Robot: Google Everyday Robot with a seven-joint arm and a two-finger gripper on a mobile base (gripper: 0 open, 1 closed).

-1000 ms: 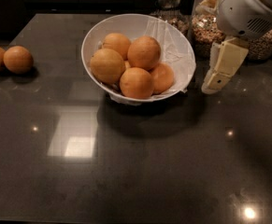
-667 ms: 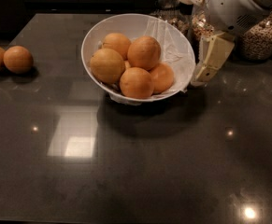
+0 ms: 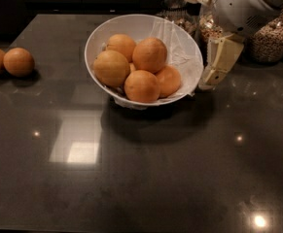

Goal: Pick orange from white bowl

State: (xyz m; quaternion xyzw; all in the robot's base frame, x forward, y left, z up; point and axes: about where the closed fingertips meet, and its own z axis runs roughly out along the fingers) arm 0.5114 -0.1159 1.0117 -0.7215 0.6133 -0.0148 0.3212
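Hovering just beside the white bowl (image 3: 193, 64), the hand (image 3: 210, 81) is half hidden — but its fingers are apart.

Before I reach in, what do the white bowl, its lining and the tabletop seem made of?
White bowl: thin, matte, probably plastic or ceramic; the thin rim cannot settle which. Lining: crinkled translucent paper, by its creases. Tabletop: dark polished stone or laminate, mirroring lamps. The claw hangs just outside the bowl's rim, on the camera's right.
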